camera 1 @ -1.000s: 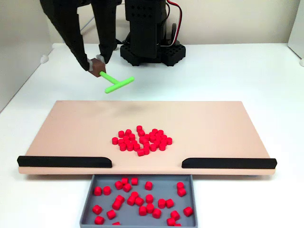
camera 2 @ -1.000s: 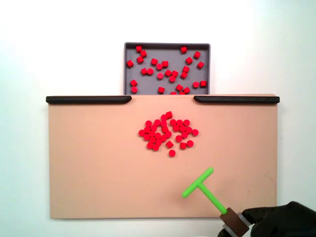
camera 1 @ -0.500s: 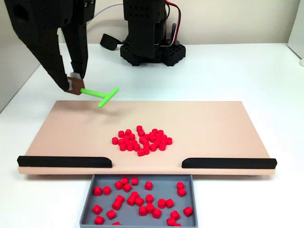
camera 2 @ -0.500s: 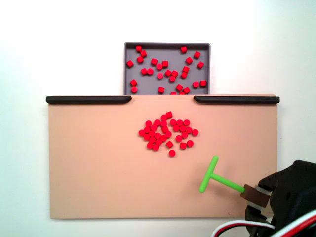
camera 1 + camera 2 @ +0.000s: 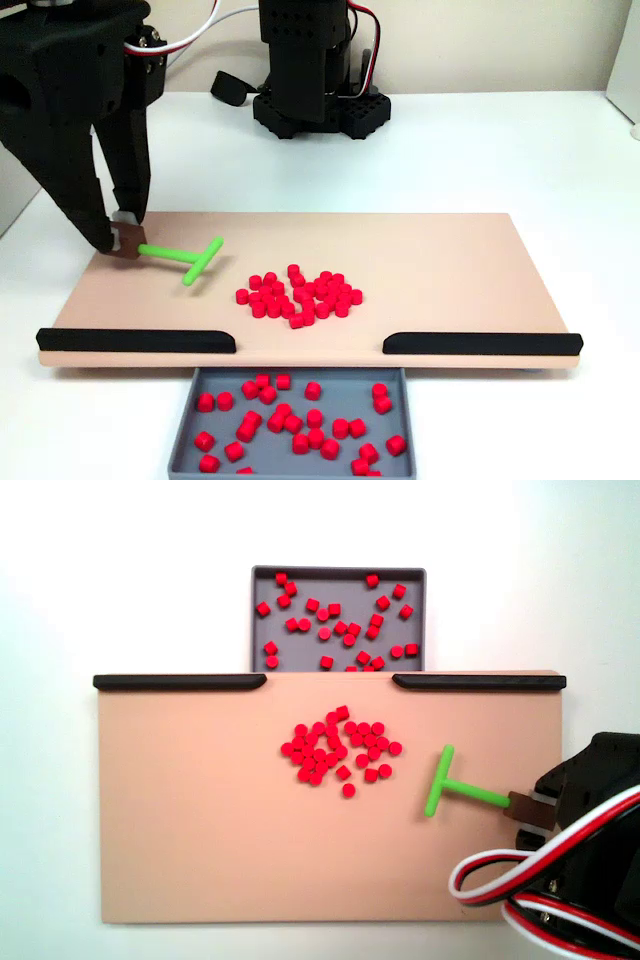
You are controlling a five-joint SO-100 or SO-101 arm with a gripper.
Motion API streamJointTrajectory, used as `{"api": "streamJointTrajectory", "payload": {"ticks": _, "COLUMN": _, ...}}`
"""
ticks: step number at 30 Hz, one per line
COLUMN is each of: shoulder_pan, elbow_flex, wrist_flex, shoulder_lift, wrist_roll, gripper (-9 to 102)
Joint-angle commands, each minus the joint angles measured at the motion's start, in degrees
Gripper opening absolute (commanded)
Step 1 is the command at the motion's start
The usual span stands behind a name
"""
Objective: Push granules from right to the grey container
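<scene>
1. Lying clustered near the middle of the tan board (image 5: pixel 450 260) (image 5: pixel 190 820): a patch of red granules (image 5: pixel 300 295) (image 5: pixel 340 748), well apart from every edge, a single pellet straying just off the cluster on the side away from the tray.
2. Sitting against the board's strip-lined edge, at the gap between the two black strips (image 5: pixel 135 340) (image 5: pixel 180 681): the grey container (image 5: pixel 190 425) (image 5: pixel 262 630), already holding many more scattered red granules.
3. Pointing its crossbar toward the cluster, near but not touching it: the green T-shaped pusher (image 5: pixel 185 258) (image 5: pixel 450 788).
4. Clenching the brown block at the pusher's stem end, by the board's short edge: the gripper (image 5: pixel 122 238) (image 5: pixel 532 812), jaws closed on that block.
5. Trailing red, white and black wires (image 5: pixel 520 865) over the board's corner in a fixed view.
6. Standing beyond the board's far edge on the white worktop (image 5: pixel 480 150): the arm's black base (image 5: pixel 310 80).
</scene>
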Motion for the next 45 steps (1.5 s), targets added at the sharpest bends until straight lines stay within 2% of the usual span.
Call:
{"api": "streamJointTrajectory", "payload": {"ticks": 1, "shoulder_pan": -0.18, "elbow_flex": -1.93, "wrist_flex": -0.26, "shoulder_lift": 0.26, "wrist_roll": -4.39, "gripper": 0}}
{"api": "streamJointTrajectory", "payload": {"ticks": 18, "shoulder_pan": -1.85, "elbow_flex": -1.93, "wrist_flex": -3.78, "shoulder_lift": -2.55, "wrist_roll": -2.64, "gripper": 0}}
{"api": "streamJointTrajectory", "payload": {"ticks": 45, "shoulder_pan": -4.22, "elbow_flex": 2.29, "wrist_flex": -3.78, "shoulder_lift": 0.88, "wrist_roll": 3.25, "gripper": 0}}
